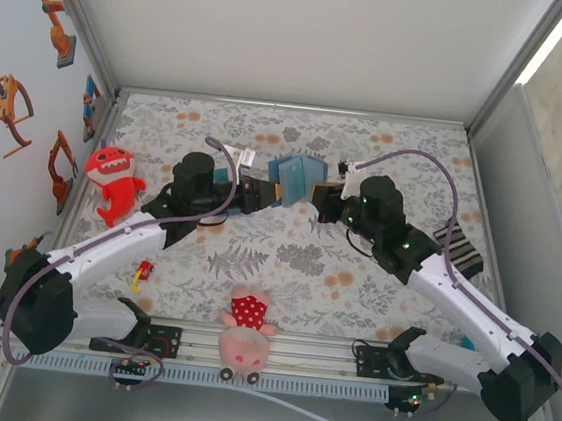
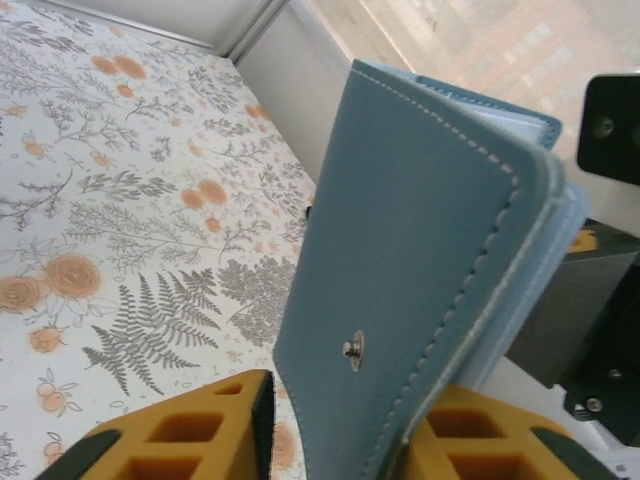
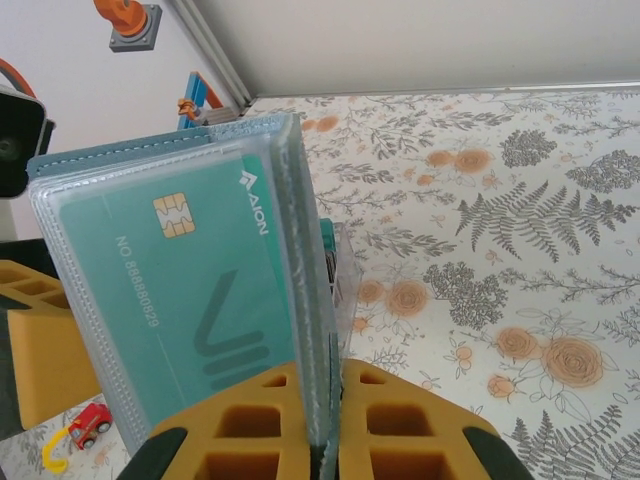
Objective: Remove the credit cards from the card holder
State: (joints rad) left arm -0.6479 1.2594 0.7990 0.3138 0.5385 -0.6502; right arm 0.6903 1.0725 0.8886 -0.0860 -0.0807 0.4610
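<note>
The slate-blue card holder stands upright above the middle of the table, between both grippers. My left gripper straddles its outer cover. These jaws are open: the left pad stands clear of the cover, while the right finger lies against its stitched edge. My right gripper is shut on the card holder's clear sleeves. A teal credit card with a gold chip sits inside the front sleeve.
A red shark plush lies at the left, and a pink plush toy lies by the near rail. A small red toy car sits at the near left. A striped block lies behind the right arm.
</note>
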